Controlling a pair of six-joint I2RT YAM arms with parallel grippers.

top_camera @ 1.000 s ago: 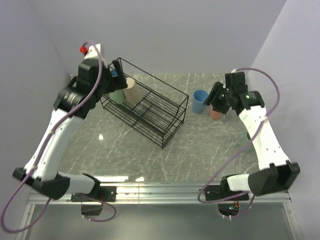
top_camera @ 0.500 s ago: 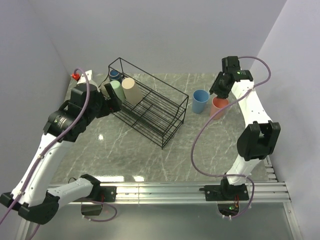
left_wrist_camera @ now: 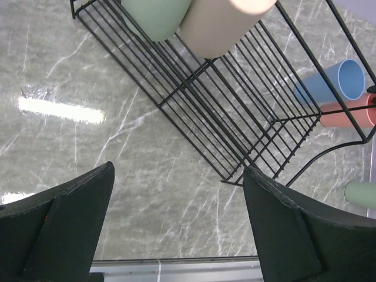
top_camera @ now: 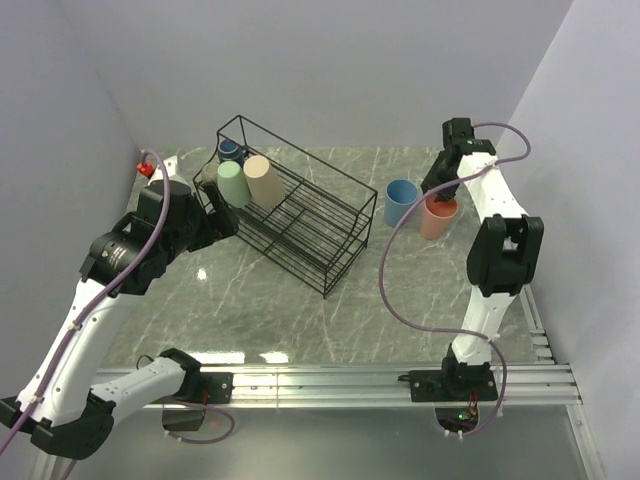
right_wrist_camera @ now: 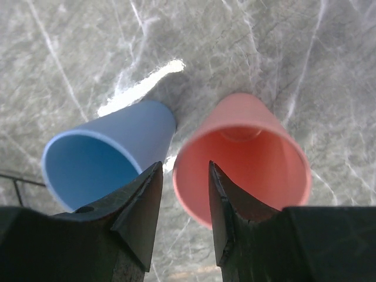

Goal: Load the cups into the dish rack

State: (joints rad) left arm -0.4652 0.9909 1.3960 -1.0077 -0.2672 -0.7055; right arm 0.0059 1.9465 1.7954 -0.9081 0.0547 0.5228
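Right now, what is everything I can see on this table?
dish rack: one, black wire, mid-table.
pale green cup: one, in the rack's far left end.
beige cup: one, in the rack beside it.
dark navy mug: one, in the rack's far corner.
blue cup: one, on the table right of the rack.
salmon-pink cup: one, beside the blue.
second pale green cup: one, at the left wrist view's edge.
table: one, grey marble.
left tool: black, open, empty.
right tool: black, fingers apart astride the salmon-pink cup's rim.
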